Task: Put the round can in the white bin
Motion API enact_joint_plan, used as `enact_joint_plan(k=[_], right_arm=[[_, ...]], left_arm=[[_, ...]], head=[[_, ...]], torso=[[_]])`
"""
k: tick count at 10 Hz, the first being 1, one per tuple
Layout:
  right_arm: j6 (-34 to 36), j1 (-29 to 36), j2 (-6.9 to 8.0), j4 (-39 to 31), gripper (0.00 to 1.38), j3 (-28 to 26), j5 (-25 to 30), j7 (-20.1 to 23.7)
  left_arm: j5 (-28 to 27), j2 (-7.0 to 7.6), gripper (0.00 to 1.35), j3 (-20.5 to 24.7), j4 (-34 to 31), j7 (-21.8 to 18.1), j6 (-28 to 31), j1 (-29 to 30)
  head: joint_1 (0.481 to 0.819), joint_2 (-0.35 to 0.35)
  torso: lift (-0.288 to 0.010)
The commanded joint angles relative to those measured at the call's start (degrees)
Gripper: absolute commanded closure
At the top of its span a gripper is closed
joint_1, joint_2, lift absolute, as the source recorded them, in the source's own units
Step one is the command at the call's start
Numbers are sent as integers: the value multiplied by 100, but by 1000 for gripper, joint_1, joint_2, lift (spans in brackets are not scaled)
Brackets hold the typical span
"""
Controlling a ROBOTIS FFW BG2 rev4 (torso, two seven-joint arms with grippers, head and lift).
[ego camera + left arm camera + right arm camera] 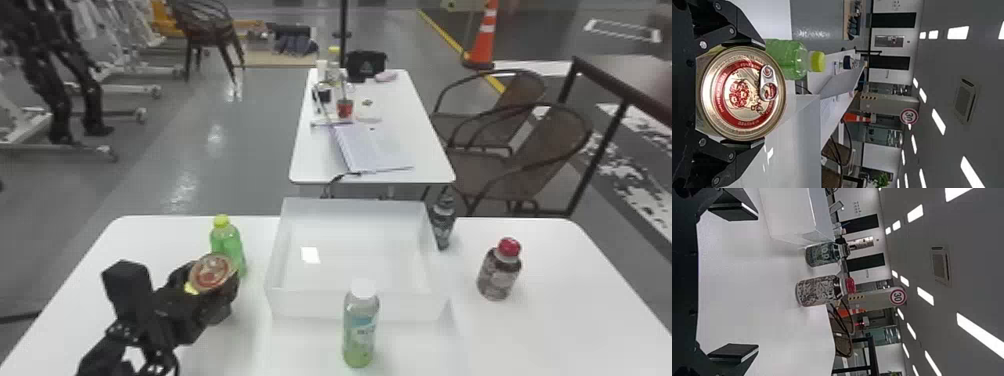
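Observation:
My left gripper (212,287) is at the left part of the table, just in front of the green bottle, shut on the round can (212,272). In the left wrist view the can (742,94) shows its gold and red lid with a pull tab, held between the two fingers of my left gripper (740,93). The white bin (357,304) stands at the middle of the table, to the right of the can. My right gripper (734,284) is open with nothing between its fingers, and the bin's wall (789,211) shows beyond it.
A green bottle with a yellow cap (227,245) stands left of the bin. A white-capped bottle (361,325) is at the bin's front. Right of the bin stand a dark bottle (442,220) and a red-capped bottle (499,272). Another table (425,150) is behind.

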Motion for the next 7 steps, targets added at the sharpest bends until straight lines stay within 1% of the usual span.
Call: enact_joint_plan(k=[1, 3, 4, 5, 7], right_arm=[[0, -9, 0, 6, 116, 11, -1, 0], [-9, -61, 0, 32, 117, 37, -1, 0], [0, -70, 0, 41, 117, 55, -1, 0], [0, -88, 0, 50, 117, 64, -1, 0], [-9, -88, 0, 58, 117, 64, -10, 0]], left_arm=[[168, 97, 950, -275, 293, -9, -59, -427], [555, 237, 950, -775, 1058, -185, -226, -1183], [722, 264, 950, -1039, 1436, -369, -261, -1543], [862, 255, 950, -1241, 1770, -598, -208, -1816], [1144, 193, 950, -1487, 2244, -941, -41, -2106]], head=[[549, 0], [549, 0], [549, 0], [549, 0], [549, 0]], torso=[[-100], [-100], [-100], [-100], [-100]])
